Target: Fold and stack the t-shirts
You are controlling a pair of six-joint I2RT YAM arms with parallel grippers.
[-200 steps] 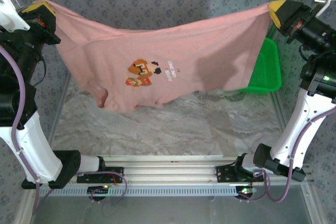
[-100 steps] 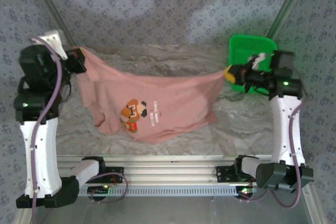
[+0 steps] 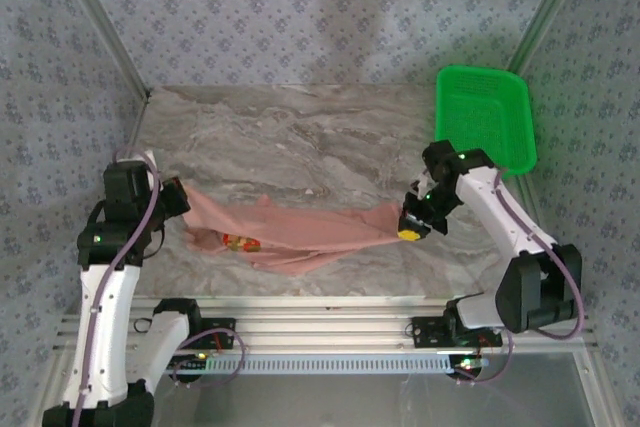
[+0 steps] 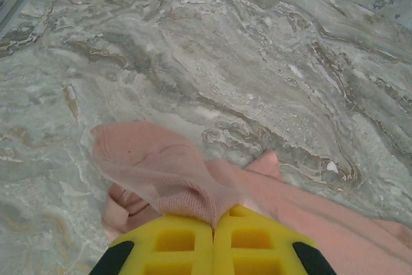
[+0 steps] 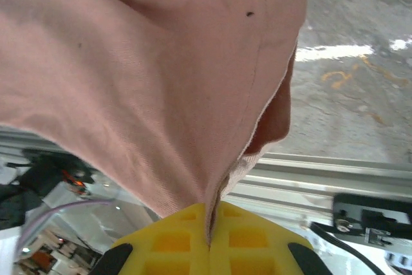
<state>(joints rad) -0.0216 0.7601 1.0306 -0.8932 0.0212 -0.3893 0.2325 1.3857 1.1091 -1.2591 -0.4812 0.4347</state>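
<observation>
- Whereas I held the t-shirt stretched aloft a moment ago, it now lies bunched on the near side of the table.
- Its long axis runs left to right.
- My left pincer and right pincer each clamp one end.

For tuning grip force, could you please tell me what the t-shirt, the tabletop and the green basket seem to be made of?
T-shirt: soft matte knit cloth, it drapes and creases. Tabletop: marble-look, veined, slight sheen; possibly laminate. Green basket: likely moulded plastic, mesh-patterned.
</observation>
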